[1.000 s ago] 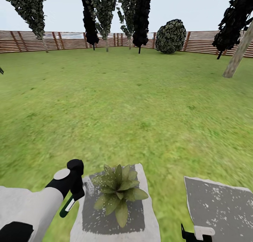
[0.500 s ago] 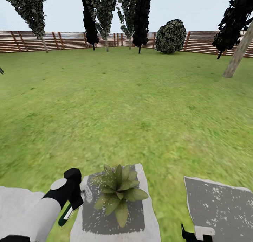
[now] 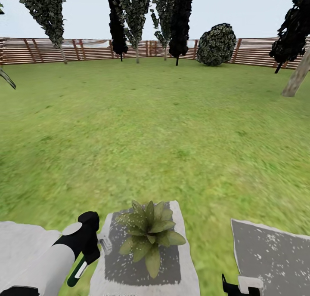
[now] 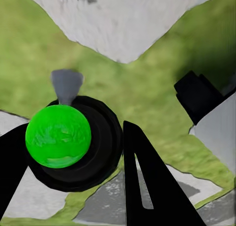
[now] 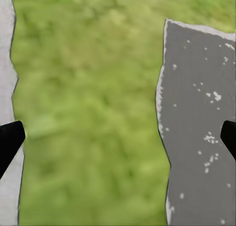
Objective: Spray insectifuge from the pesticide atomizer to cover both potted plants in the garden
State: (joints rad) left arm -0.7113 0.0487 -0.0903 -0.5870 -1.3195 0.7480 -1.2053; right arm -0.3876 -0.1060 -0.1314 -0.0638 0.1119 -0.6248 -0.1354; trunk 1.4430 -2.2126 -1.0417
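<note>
Left gripper sits low at the head view's left edge, jaws closed around the pesticide atomizer, its whitish nozzle just beside the potted plant. Plant stands on a grey stepping stone; white insectifuge specks dot its left leaves. Right gripper hangs over lawn beside a second speckled stone, fingers spread wide, holding nothing. Fence and trees far behind

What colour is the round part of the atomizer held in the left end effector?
Bright green, on the pesticide atomizer, set in a black ring. The left wrist view shows it best.
</note>
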